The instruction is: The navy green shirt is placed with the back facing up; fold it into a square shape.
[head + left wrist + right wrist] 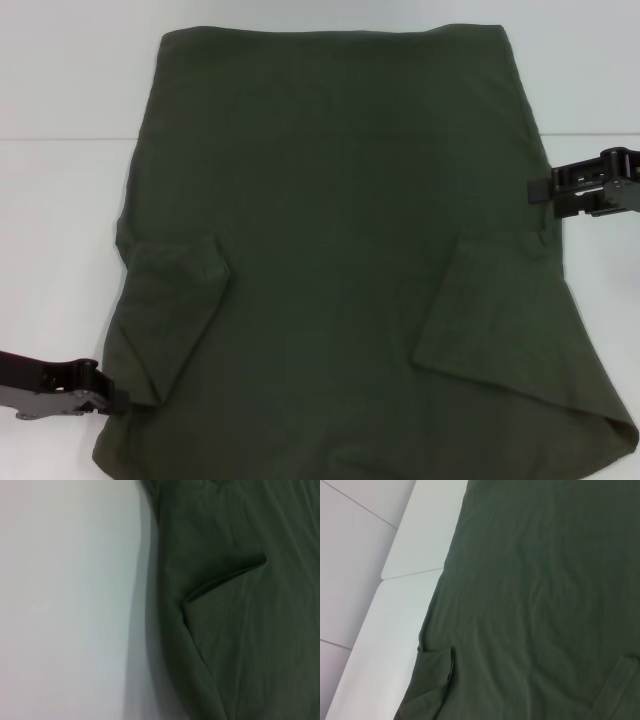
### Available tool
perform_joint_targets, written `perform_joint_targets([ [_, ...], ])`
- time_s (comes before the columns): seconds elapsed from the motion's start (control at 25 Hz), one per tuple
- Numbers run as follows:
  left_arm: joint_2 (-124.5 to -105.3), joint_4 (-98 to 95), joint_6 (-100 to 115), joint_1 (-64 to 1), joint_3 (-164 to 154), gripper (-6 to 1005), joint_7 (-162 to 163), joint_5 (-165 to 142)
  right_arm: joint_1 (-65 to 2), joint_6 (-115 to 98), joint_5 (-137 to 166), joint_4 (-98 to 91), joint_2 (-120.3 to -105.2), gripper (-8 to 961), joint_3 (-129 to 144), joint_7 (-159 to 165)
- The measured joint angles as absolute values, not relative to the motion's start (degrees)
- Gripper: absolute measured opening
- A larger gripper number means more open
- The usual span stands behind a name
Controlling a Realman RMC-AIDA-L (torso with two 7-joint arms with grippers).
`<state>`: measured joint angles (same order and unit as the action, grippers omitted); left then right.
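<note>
A: Head view?
B: Shirt (340, 250) spread flat on white worktop (60, 90), plain side up, covering most of the middle. Both sleeves folded inward onto the body: one flap low on the left, one low on the right. Far edge straight, near edge running out of view. Seam in the worktop just left of the shirt's upper part.

A: Grippers, same view?
B: Left gripper (115, 402) low at the shirt's left edge, touching or just over the cloth beside the folded sleeve. Cannot tell whether released or clenched. Right gripper (540, 190) at the right edge, midway up, fingertips over the shirt's side edge. State likewise not discernible; no cloth seen lifted at either one.

A: Left wrist view?
B: Shirt (240, 605) filling one half, bare worktop (65, 600) the other. Folded sleeve flap lying on the body with a raised crease at its edge. Shadow along the shirt's border. No fingers visible.

A: Right wrist view?
B: Shirt (535, 595) across most of the picture, soft wrinkles running along it. Far sleeve flap small near the border, part of the nearer flap at the corner. Worktop (405, 630) beside it, seam visible, pale floor beyond. No fingers visible.
</note>
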<state>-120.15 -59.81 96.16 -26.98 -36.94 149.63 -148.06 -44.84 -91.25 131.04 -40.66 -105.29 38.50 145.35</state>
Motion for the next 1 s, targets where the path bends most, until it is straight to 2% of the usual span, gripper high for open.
perform_joint_targets([
  [0.2,-119.91,-59.4,96.8,-27.0,-36.4,111,148.9,-146.8,-44.4,-92.3,131.1,-40.8,-105.25,644,38.7,144.0],
  [0.36,-118.2,-57.4,100.3,-27.0,-33.7,34,145.9,-140.1,-43.3,-96.7,132.2,-41.0,-104.72,644,39.2,140.5],
  [0.52,-116.35,-54.3,101.8,-27.6,-31.6,32,143.9,-136.0,-40.4,-101.6,136.3,-43.8,-104.23,643,39.3,140.4],
  [0.68,-115.54,-52.6,100.2,-28.5,-31.5,32,143.7,-135.5,-37.5,-104.1,142.3,-46.8,-104.24,644,39.0,142.2],
  [1.0,-115.38,-50.8,98.4,-30.4,-32.1,33,143.3,-135.9,-35.6,-104.1,145.5,-48.9,-106.54,643,40.1,138.0],
])
